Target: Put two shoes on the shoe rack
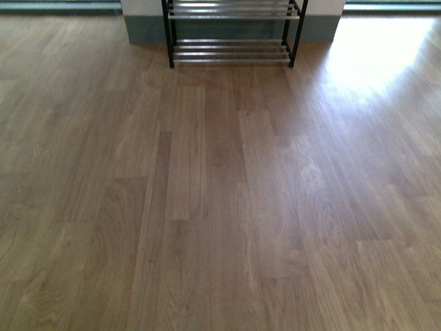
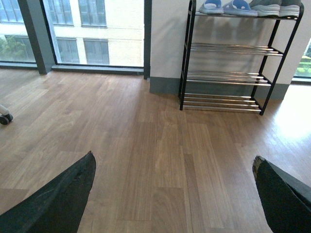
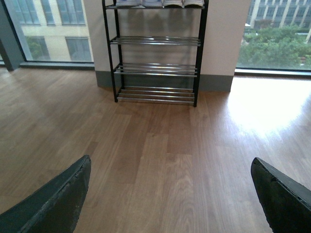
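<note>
The shoe rack (image 2: 226, 73) stands against a grey-based wall pillar, black frame with chrome bar shelves. It also shows in the right wrist view (image 3: 155, 53), and its lowest shelves show in the front view (image 1: 233, 52). On its top shelf sit the pale blue slides (image 2: 228, 7) and, beside them, the grey sneakers (image 2: 274, 8); only their white soles (image 3: 160, 3) show in the right wrist view. My left gripper (image 2: 174, 162) is open and empty above the floor, far from the rack. My right gripper (image 3: 171, 165) is open and empty too.
Wooden plank floor (image 1: 220, 207) stretches between me and the rack. Floor-to-ceiling windows (image 2: 87, 29) flank the pillar. A small castor wheel (image 2: 5, 118) shows at the edge of the left wrist view. Bright sunlight (image 1: 386, 55) glares on the floor to the rack's right.
</note>
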You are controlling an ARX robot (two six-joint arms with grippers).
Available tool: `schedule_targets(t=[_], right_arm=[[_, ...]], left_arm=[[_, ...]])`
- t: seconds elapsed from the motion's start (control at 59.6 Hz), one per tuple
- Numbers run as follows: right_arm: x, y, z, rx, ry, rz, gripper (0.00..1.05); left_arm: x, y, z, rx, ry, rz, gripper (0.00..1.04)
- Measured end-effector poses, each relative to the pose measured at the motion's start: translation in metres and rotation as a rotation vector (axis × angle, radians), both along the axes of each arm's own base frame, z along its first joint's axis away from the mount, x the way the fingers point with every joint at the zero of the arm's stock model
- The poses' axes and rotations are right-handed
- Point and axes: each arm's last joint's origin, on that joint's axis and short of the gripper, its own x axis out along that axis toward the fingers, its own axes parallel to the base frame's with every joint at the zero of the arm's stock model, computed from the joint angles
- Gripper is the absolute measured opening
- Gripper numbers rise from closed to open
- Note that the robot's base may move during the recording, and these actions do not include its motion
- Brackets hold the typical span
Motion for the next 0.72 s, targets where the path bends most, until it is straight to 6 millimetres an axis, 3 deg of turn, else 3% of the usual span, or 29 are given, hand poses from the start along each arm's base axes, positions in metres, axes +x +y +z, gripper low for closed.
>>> schedule_targets(t=[0.722], right_arm=[[0.0,-0.0001,0.0,0.0,0.0,-0.003,0.95]], left_arm=[[0.0,-0.0001,0.0,0.001,0.0,-0.003,0.95]])
